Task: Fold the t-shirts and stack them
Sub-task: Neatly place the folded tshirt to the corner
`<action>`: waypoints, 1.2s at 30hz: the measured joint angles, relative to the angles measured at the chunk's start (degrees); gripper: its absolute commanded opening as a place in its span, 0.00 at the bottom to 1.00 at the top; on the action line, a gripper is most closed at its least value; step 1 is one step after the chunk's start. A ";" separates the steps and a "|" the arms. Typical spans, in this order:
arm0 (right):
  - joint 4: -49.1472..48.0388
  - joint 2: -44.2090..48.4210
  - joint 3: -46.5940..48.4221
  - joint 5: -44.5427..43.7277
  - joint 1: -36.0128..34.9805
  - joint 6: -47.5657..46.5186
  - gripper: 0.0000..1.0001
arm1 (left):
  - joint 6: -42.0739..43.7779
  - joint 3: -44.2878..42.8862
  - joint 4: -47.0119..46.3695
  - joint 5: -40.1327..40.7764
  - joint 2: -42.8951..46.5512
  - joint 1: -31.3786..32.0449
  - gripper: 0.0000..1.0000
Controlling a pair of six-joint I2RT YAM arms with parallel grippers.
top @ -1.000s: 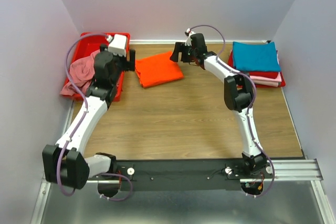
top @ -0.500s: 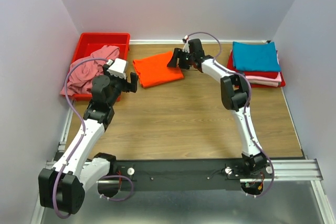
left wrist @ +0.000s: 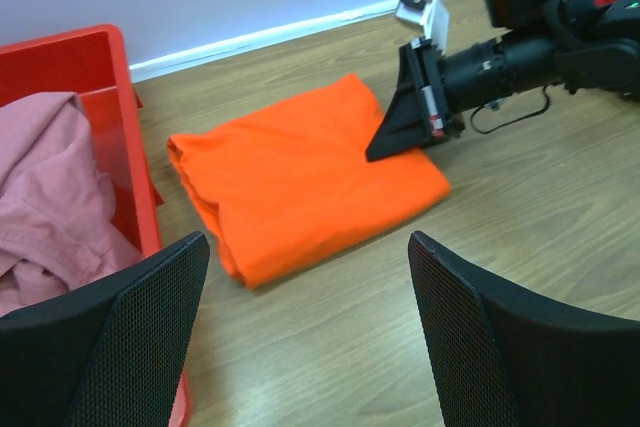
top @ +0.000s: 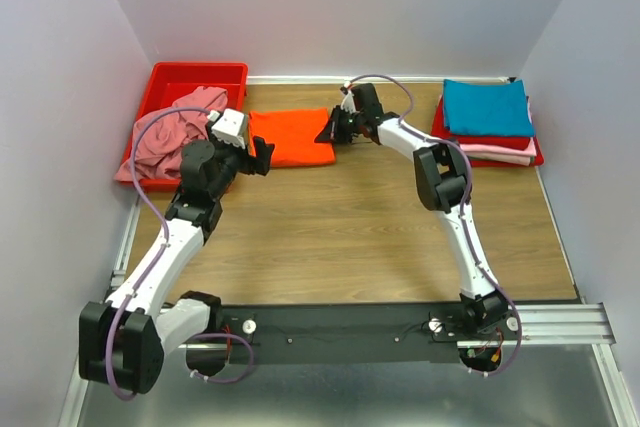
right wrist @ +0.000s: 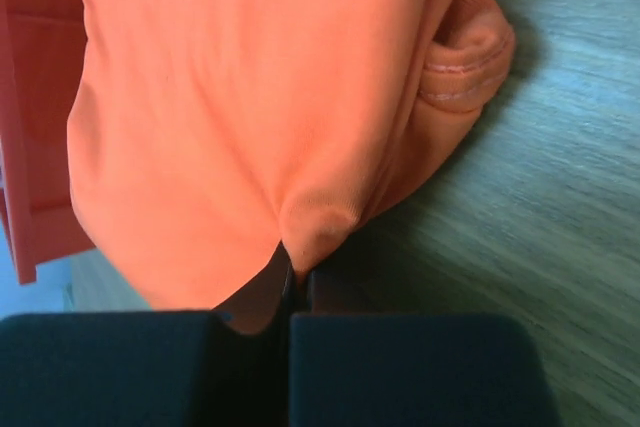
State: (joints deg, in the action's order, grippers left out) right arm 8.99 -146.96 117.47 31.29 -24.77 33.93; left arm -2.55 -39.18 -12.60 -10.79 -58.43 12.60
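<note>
Top view: your right pincer (top: 330,132) has dragged the orange shirt (top: 292,137) left, toward the bin (top: 195,69); stacking not yet done; pink shirt (top: 170,132) heaped in bin | Left wrist: left pincer (left wrist: 305,252) apart, facing the shirt on the desk (left wrist: 520,247) | Right wrist: pincer clamped on the shirt's edge.

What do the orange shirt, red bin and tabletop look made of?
The orange shirt: soft knit cloth, matte, likely cotton jersey; it creases and shows a stitched hem. The red bin: moulded plastic, slight sheen, rigid thin walls. The tabletop: wood-grain surface, probably laminate; can't tell from solid wood.
</note>
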 measured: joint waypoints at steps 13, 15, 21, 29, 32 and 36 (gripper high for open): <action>0.96 9.29 -12.98 3.06 4.61 -4.81 0.00 | -22.60 -13.68 -5.64 -1.79 -30.91 0.13 0.49; 0.90 11.41 -15.39 3.04 6.08 -6.10 0.00 | -25.73 -15.02 -6.10 -1.88 -35.26 0.46 0.45; 1.16 15.65 -21.24 2.89 9.22 -9.35 0.00 | -31.80 -14.69 -7.39 -3.78 -42.86 3.87 0.32; 1.81 17.51 -25.24 2.40 9.09 -12.50 0.00 | -34.67 -11.78 -10.91 -6.38 -46.21 7.32 0.19; 2.19 18.91 -26.10 1.99 9.09 -13.49 0.00 | -35.39 -11.30 -10.93 -6.16 -48.92 6.93 0.14; 2.89 20.79 -27.21 1.40 9.16 -14.73 0.00 | -36.63 -11.37 -12.02 -6.29 -49.70 6.27 0.12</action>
State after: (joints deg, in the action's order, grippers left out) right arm 11.88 -126.17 90.26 32.69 -15.62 19.20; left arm -39.18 -50.54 -24.62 -17.08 -108.14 18.87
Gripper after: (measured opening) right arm 0.015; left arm 0.126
